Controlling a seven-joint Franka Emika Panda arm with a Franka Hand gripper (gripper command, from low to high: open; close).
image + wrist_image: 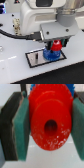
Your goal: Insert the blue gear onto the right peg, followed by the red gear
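Note:
The red gear fills the wrist view, clamped between my two teal finger pads, its centre hole facing the camera. In the exterior view my gripper is shut on the red gear, held just above the blue gear. That blue gear lies on the grey, black-edged plate, toward the exterior view's right. The gears and the gripper hide the right peg. I cannot tell whether the red gear touches the blue one.
The white arm and its light grey wrist plate hang over the plate. A black cable runs off toward the exterior view's left. The plate rests on a white table.

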